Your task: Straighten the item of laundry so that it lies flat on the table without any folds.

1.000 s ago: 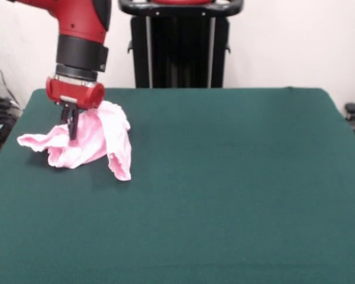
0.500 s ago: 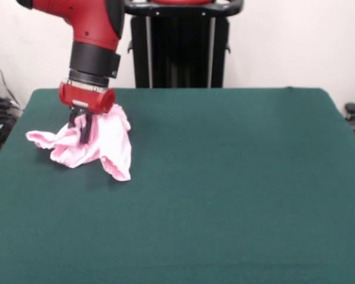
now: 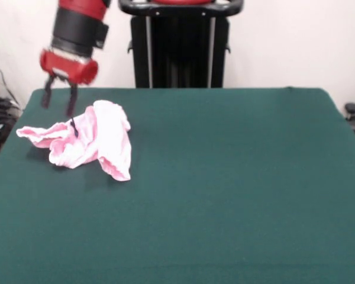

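Table (image 3: pixel 225 195): big green top, mostly bare up front.
Pants (image 3: pixel 89 145): pink, bunched in a crumpled heap near the left edge, nowhere near flat.
Gripper (image 3: pixel 59 103): above the heap, jaws spread, holding nothing.

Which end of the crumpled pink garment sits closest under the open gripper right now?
The flap stretching toward the picture's left, nearly beneath the gripper. The other lobe hangs down toward the camera, farther off. The garment remains bunched on the table.
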`<state>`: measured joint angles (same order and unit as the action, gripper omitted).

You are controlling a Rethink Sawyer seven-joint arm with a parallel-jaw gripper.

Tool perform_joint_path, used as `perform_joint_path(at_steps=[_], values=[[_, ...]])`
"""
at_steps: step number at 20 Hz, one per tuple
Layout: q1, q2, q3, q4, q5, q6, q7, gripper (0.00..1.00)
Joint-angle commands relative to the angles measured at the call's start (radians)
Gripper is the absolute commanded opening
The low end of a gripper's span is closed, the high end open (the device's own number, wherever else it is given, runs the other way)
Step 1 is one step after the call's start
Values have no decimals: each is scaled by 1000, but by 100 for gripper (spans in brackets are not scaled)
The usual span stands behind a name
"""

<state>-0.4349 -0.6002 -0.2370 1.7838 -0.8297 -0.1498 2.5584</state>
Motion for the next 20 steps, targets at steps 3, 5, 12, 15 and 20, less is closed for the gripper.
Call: perform_joint_path(at_steps=[3, 5, 12, 15, 20], values=[[-102, -320, 351, 212, 76, 336, -172, 100], [-93, -295, 370, 198, 74, 321, -131, 100], [-109, -180, 471, 164, 33, 249, -77, 100], [-131, -147, 519, 162, 18, 229, -74, 100], [-121, -123, 544, 138, 15, 241, -66, 100]])
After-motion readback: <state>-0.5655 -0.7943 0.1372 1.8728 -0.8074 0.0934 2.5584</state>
